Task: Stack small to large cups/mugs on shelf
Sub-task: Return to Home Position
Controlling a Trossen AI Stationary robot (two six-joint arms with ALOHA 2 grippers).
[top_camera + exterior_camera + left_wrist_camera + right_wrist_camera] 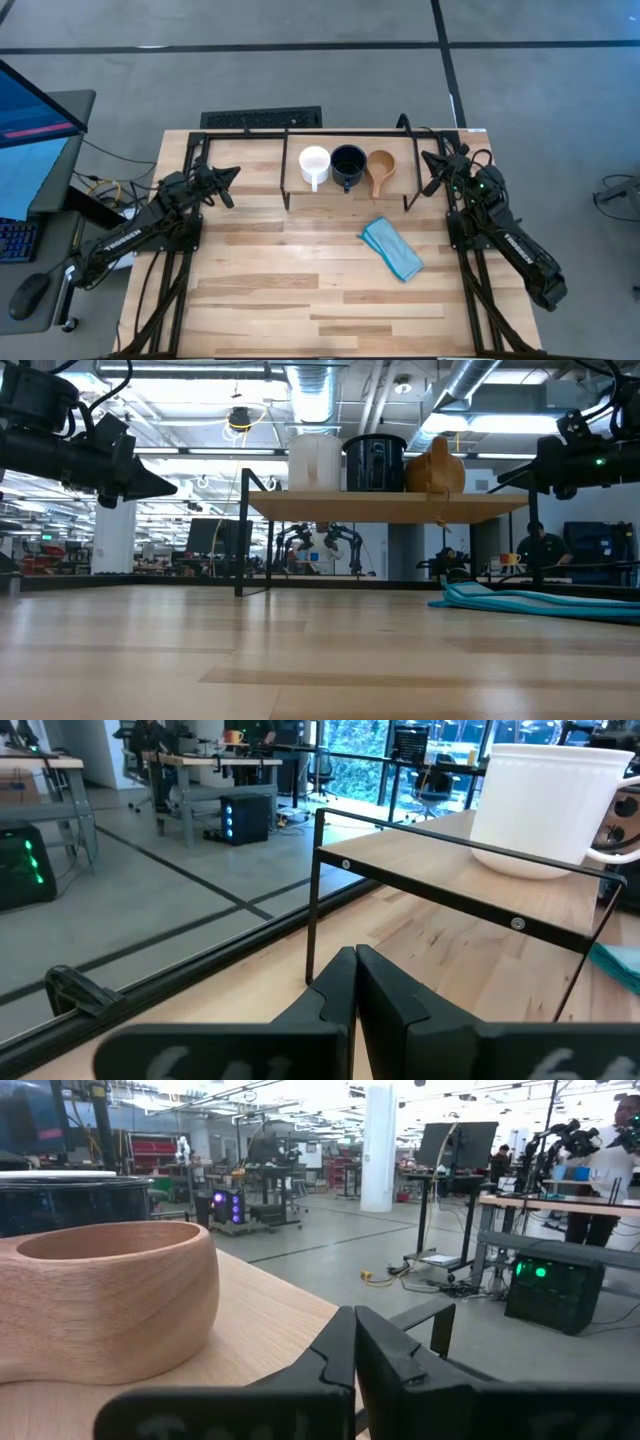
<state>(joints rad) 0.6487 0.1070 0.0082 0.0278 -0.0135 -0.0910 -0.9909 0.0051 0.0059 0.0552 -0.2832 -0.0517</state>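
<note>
White mug (314, 163) and dark mug (348, 165) look hard, breakable; wooden mug (381, 167) probably lighter. Rims suit grasping. Left gripper (355, 956) and right gripper (354, 1314) are closed, empty.

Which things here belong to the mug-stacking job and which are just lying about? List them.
Job: white mug, black mug, brown mug, all on the shelf; left hand and right hand, both shut, empty.
Lying about: blue cloth on the table.
</note>
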